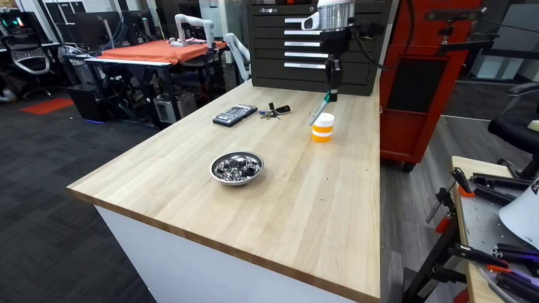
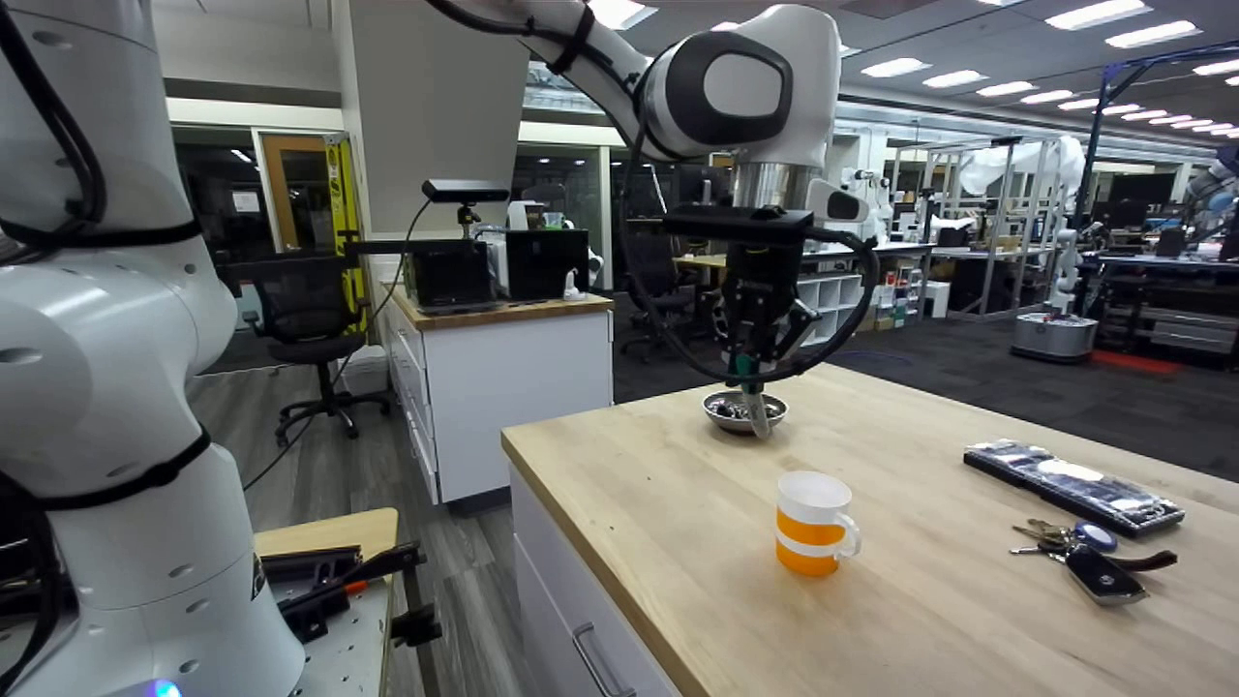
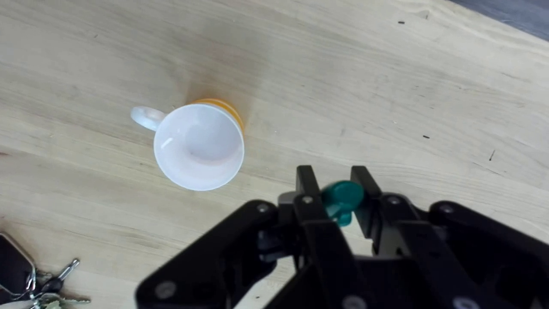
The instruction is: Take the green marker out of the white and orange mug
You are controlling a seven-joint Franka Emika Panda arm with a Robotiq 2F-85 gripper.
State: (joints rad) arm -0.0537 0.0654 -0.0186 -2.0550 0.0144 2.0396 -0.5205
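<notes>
My gripper [image 1: 333, 95] is shut on the green marker [image 1: 319, 112], gripping its teal cap end, with the whitish body slanting down. The marker [image 2: 755, 409] hangs in the air in both exterior views. In the wrist view, the marker's teal end [image 3: 344, 196] sits between the two fingertips of the gripper [image 3: 333, 182]. The white and orange mug [image 2: 809, 532] stands upright on the table, its handle to one side. In the wrist view, the mug [image 3: 182, 174] is empty inside, up and left of the fingers. The marker is outside the mug.
A metal bowl [image 1: 236, 182] of small shiny parts stands on the wooden table [image 1: 294, 219]. A flat dark case [image 1: 235, 115] and a bunch of keys [image 2: 1099, 571] lie on it too. A dark drawer chest [image 1: 273, 71] stands at the table's end in an exterior view.
</notes>
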